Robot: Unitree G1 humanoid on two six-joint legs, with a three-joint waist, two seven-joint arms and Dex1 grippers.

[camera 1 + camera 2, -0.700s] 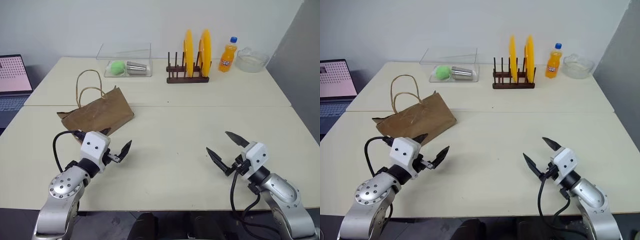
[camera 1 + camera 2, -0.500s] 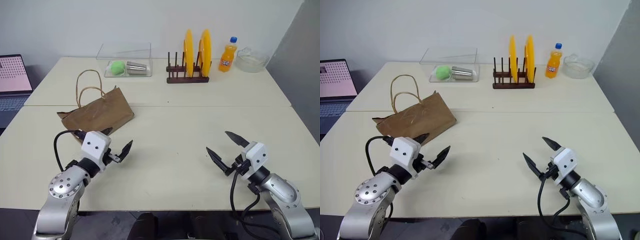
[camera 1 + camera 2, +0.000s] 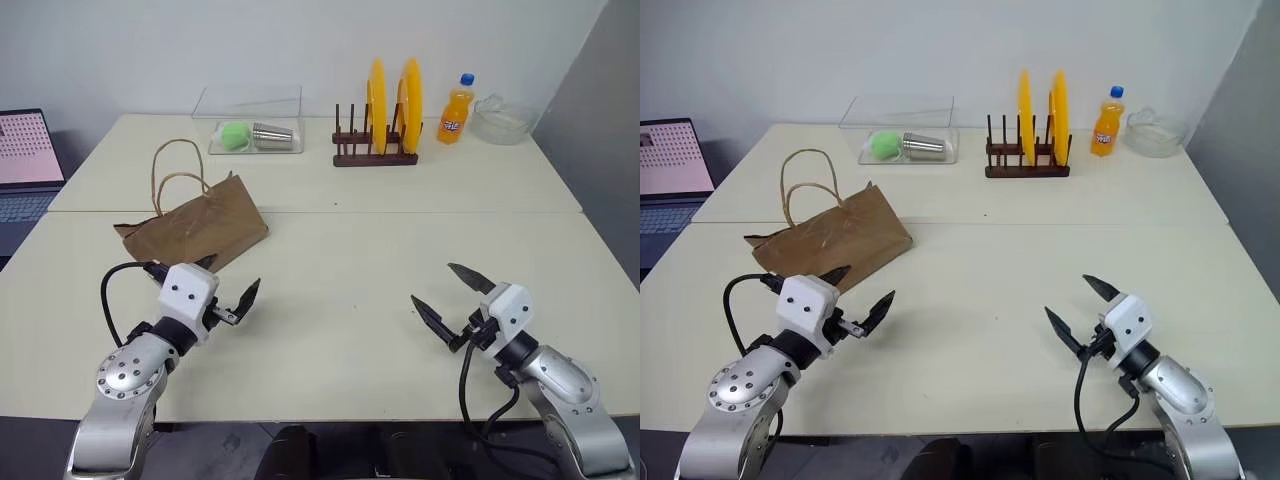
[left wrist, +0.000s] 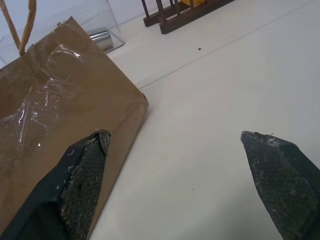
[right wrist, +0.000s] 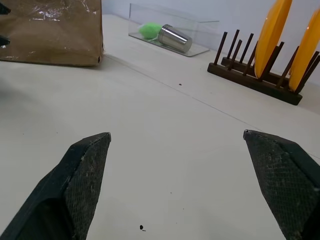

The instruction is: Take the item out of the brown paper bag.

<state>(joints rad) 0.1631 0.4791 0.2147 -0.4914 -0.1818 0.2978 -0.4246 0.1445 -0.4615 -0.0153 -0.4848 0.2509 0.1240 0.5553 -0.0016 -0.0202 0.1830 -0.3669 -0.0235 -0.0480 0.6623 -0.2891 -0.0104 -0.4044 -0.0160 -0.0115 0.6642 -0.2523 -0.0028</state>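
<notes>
- The brown paper bag (image 3: pixel 195 228) lies flat on its side on the left half of the surface (image 3: pixel 340 250), its two cord handles (image 3: pixel 172 175) looping up toward the far side.
- The item is hidden from me; I cannot tell whether it sits inside the bag.
- My left pincer (image 3: pixel 230 293) hovers just near of the bag with its fingers spread wide, holding nothing; one finger (image 4: pixel 82 172) sits over the bag's near edge.
- My right pincer (image 3: pixel 447 293) hangs over the bare near-right surface, well apart from the bag, fingers wide and empty.
- Far side: a clear tray (image 3: pixel 255 135) with a green ball (image 3: pixel 235 134) and a metal cup (image 3: pixel 272 134), a wooden rack (image 3: pixel 375 150) holding two yellow plates (image 3: pixel 377 100), an orange soda bottle (image 3: pixel 456 112) and a glass bowl (image 3: pixel 503 120).
- A laptop (image 3: pixel 25 165) stands at the far left.
</notes>
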